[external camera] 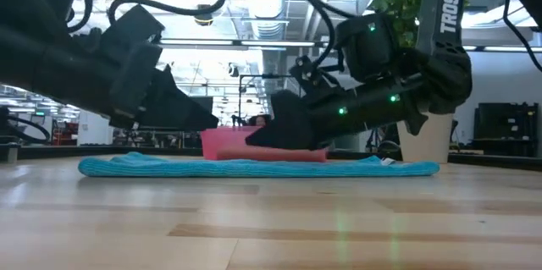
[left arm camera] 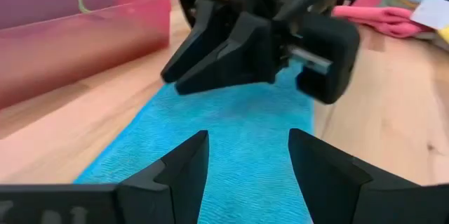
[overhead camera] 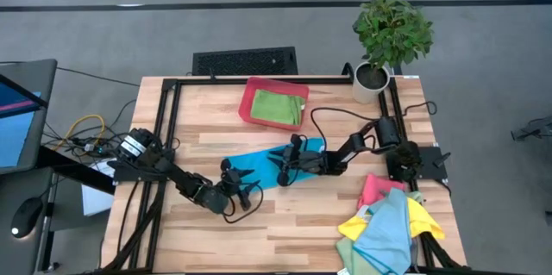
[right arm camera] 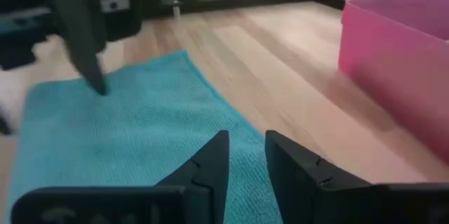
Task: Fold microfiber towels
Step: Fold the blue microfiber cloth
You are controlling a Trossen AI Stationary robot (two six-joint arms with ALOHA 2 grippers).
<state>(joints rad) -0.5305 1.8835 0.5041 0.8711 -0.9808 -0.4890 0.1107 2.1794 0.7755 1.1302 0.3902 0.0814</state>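
Flanking the blue towel (overhead camera: pixel 267 165): red tray (overhead camera: pixel 252 103), potted plant (overhead camera: pixel 390 38), towel pile (overhead camera: pixel 388 223)

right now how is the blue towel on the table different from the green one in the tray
The blue towel lies stretched out in a long strip on the bare wooden table, between the left pincer and the right pincer. The green towel sits folded into a compact rectangle inside the red tray, away from both arms. Both are plain-coloured microfiber cloths lying flat.
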